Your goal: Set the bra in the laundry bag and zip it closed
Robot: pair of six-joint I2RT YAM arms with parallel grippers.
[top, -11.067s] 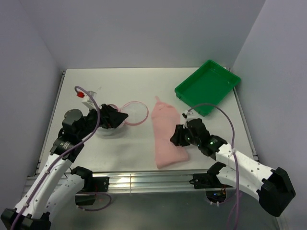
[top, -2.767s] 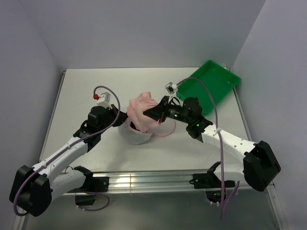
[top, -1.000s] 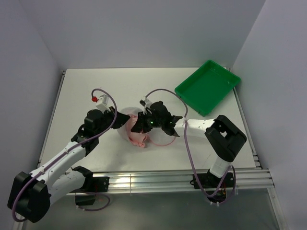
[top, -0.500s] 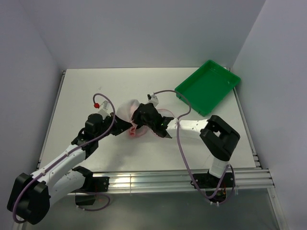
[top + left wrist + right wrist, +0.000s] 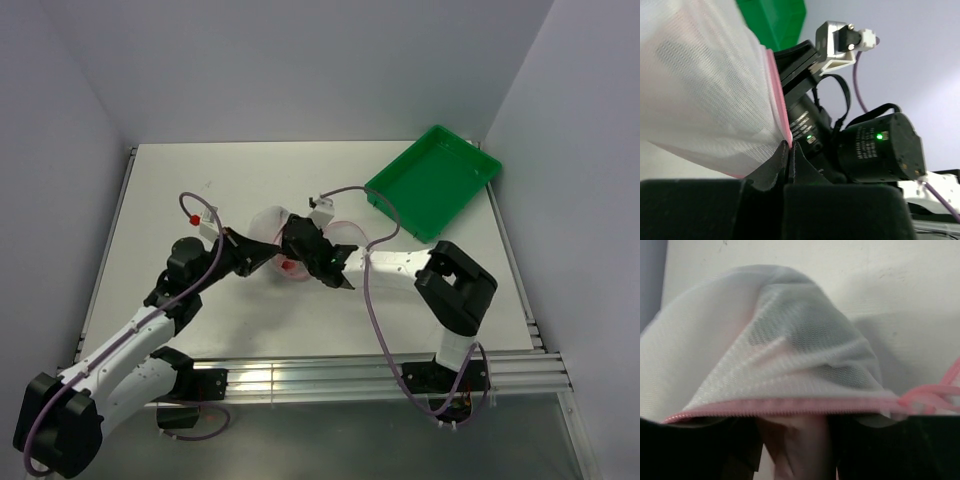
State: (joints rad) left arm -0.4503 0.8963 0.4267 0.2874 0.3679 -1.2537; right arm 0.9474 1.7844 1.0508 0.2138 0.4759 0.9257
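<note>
The laundry bag (image 5: 268, 224) sat near the middle of the table (image 5: 180, 190), lifted and bunched. Its domed closed end pointed toward the far wall and its pink-rimmed mouth faced near-right. Its long axis could not be told. The bra (image 5: 799, 442) poked in at the mouth as a pink wad. The left gripper (image 5: 788, 152) was pinched tight on the zip rim from the left. Just right of the bag, the right gripper (image 5: 293, 247) was half open at the bra. The green tray (image 5: 400, 155) lay well apart, far right.

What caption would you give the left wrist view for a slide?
Left hand pinches the laundry bag at its pink zip rim, right arm behind.
</note>
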